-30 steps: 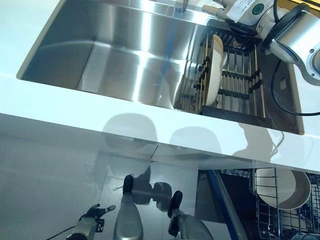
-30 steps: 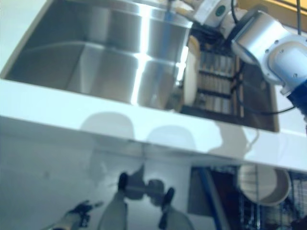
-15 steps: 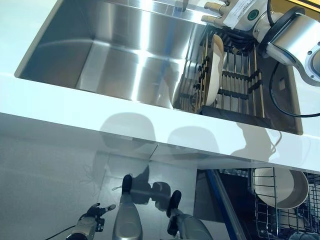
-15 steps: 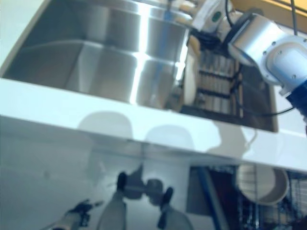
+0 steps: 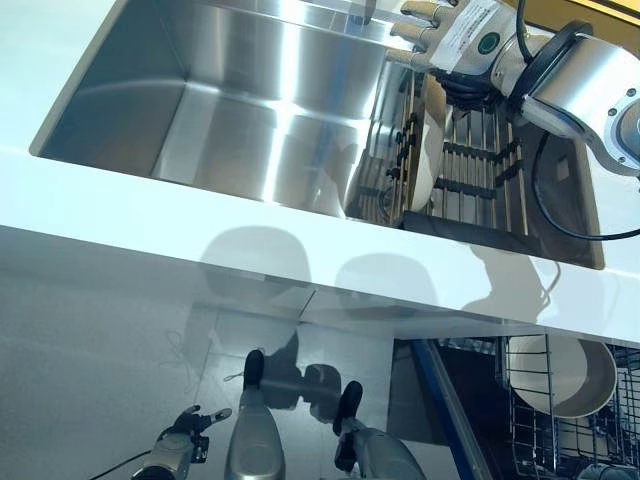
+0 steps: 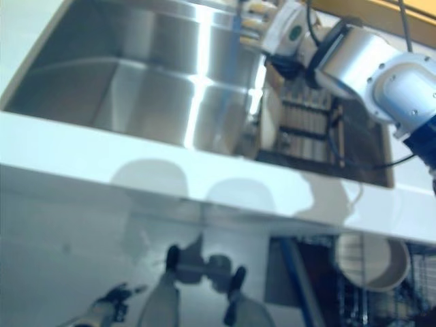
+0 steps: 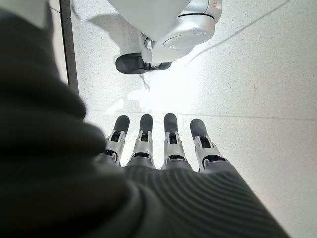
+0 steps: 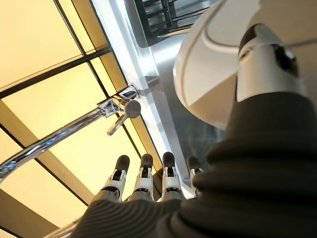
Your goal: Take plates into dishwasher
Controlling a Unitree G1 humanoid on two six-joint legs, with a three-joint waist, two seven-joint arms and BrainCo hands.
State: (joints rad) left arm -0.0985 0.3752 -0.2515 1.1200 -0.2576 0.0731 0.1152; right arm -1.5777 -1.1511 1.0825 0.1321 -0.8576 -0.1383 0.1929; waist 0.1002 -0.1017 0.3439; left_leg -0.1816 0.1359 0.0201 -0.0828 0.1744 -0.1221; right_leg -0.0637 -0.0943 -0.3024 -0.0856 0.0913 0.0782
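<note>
One right hand [image 5: 430, 22], fingers straight, hovers above the racked plate [image 5: 428, 150].

Both eye views looked down from above the sink [image 5: 240, 100], sharing it and the rack [image 5: 470, 160] beside it. The left wrist view faced the floor [image 7: 257, 74] closely; the right wrist view faced the faucet [image 8: 116, 109].

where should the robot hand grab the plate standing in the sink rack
By its top rim, coming from above. The plate stands on edge in the rack, so only the upper rim is free. The right robot hand hovers open above it; thumb one face, fingers the other seems best.
</note>
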